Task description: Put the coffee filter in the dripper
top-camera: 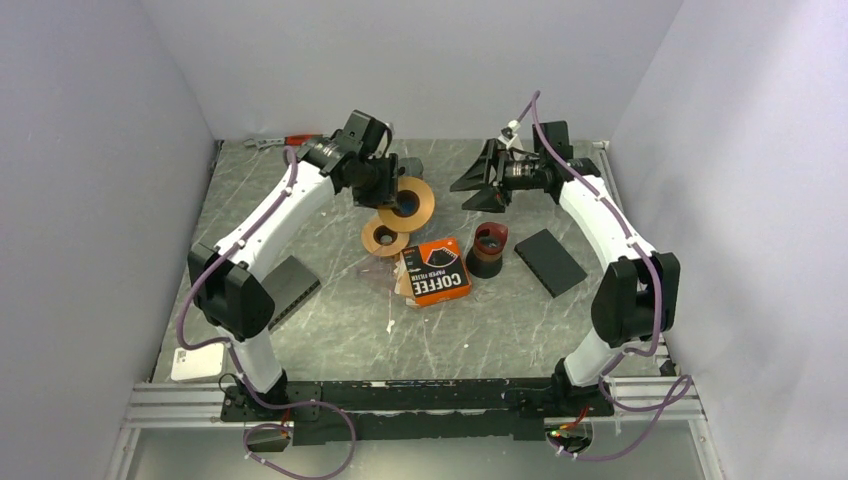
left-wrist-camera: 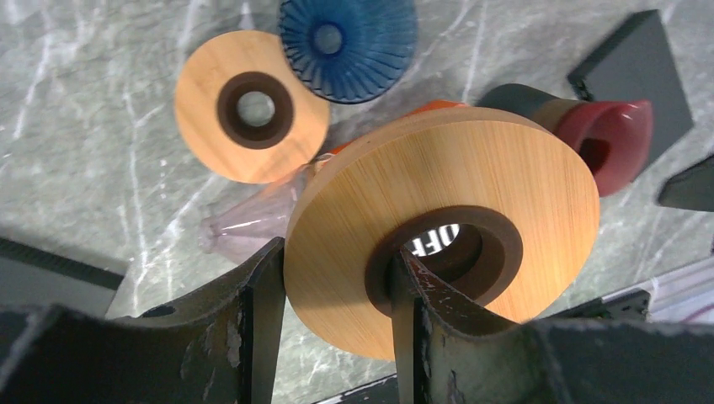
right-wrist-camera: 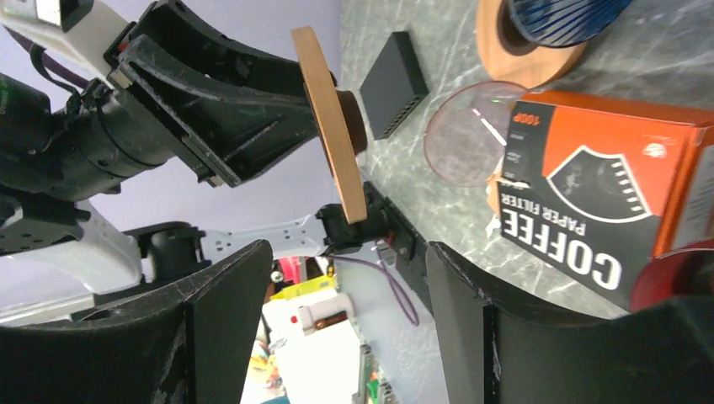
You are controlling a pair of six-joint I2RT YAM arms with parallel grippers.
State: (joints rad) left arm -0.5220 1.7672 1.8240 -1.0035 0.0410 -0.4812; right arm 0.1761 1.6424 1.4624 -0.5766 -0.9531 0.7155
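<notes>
1. Orange filter box point(top-camera: 435, 272) lies mid-surface beside red dripper point(top-camera: 489, 247); blue dripper point(left-wrist-camera: 347, 38) beyond.
2. The left tool point(left-wrist-camera: 337, 252) pinches a wooden ring point(left-wrist-camera: 471, 185); right tool point(right-wrist-camera: 341, 261) spread, empty.
3. Grey marbled surface point(top-camera: 330, 330), pale walls point(top-camera: 420, 60).

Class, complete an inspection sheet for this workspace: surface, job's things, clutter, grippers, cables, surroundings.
Surface: grey marbled table.
Job's things: coffee filter box mid-table; red dripper beside it; blue dripper and clear dripper nearby.
Clutter: second wooden ring, black pad, hand tools at the back.
Grippers: left gripper shut on wooden ring, one finger through its hole; right gripper open, empty.
Cables: purple cable looped at the bases.
Surroundings: plain walls; white surface with colourful items beyond the table.
</notes>
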